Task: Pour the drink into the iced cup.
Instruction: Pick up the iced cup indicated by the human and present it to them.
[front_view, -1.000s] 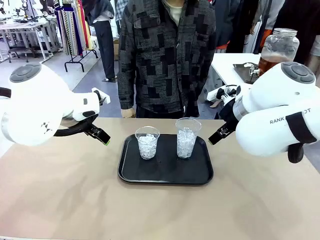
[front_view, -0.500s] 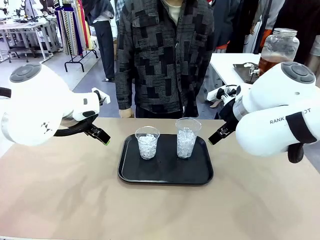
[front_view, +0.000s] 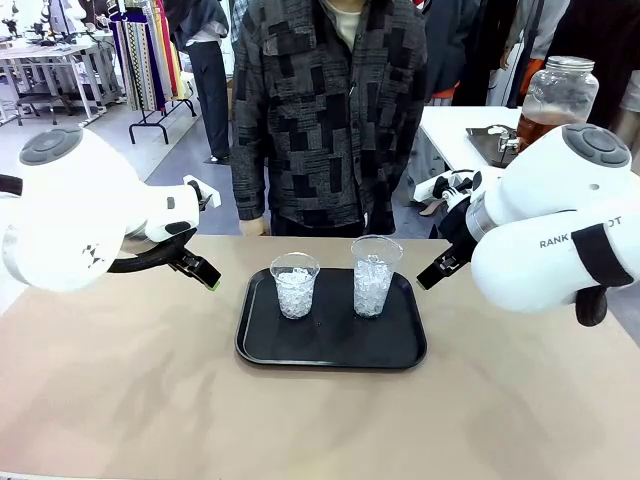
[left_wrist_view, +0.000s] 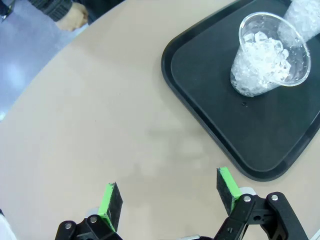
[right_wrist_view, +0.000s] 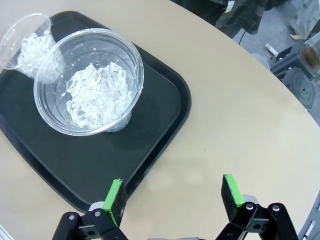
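My left gripper (left_wrist_view: 167, 196) & right gripper (right_wrist_view: 175, 192) were both spread, nothing held, either side of the black tray (front_view: 330, 362) w/ a short iced cup (front_view: 295, 285) & a tall iced cup (front_view: 374, 275). The drink (front_view: 537, 128) sat in a glass jar (front_view: 560, 95) at a white side table (front_view: 448, 128) behind my right arm, far from the tray. It was prob. heavy, slick & breakable, so best held at the neck under the lid (front_view: 572, 63). The tan tabletop (front_view: 150, 400) looked smooth, and a person (front_view: 330, 110) stood close at its far edge.

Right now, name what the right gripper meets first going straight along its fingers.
Probably the tan tabletop, just beside the rim of the black plastic tray. The open right gripper points down at that patch; the nearer clear cup of ice stands off to the side. Depth is uncertain.
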